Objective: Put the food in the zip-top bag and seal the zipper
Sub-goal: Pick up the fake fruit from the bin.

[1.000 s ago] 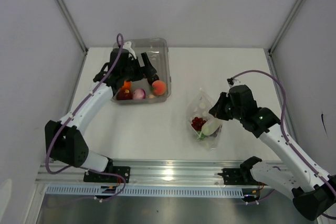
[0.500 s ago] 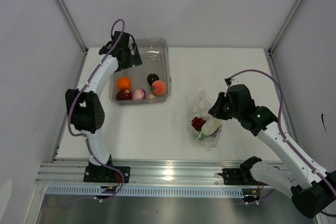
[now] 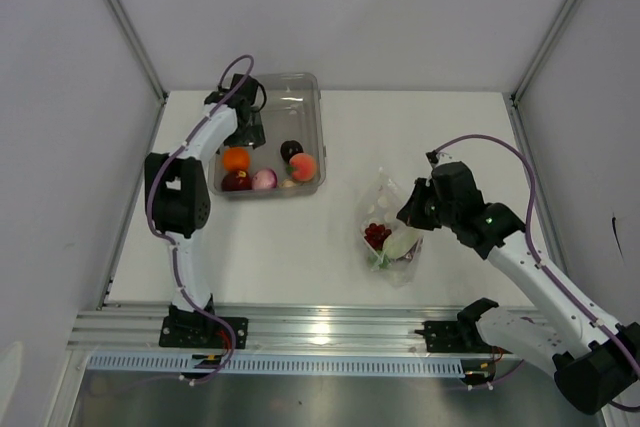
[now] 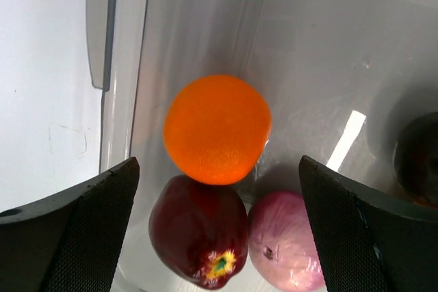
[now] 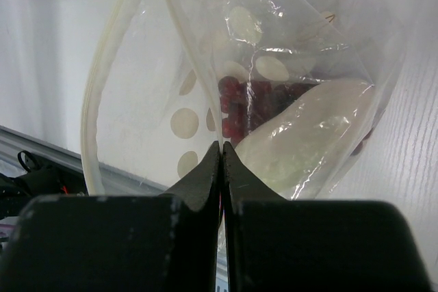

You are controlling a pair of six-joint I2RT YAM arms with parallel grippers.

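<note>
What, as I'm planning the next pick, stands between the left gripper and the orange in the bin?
Nothing visible. The left gripper is open, and the orange lies uncovered, framed between its fingers. A dark red fruit and a pink bulb crowd the orange on one side, and the bin wall runs close beside it.

Left gripper [image 4: 217, 169] spread wide over the clear rigid plastic bin [image 4: 198, 25]!
Between its two black fingers [image 4: 75, 237] we see the round orange toy fruit [image 4: 217, 129], close to the bin's left wall. Just nearer lies a glossy dark red toy fruit [image 4: 198, 227] with a yellow-green stem end, and a pale pink toy bulb [image 4: 284, 241] sits right beside it. A dark rounded thing [image 4: 419, 158] peeks in at the right edge, too cut off to identify. A white tabletop [image 4: 41, 87] lies left of the bin.
</note>
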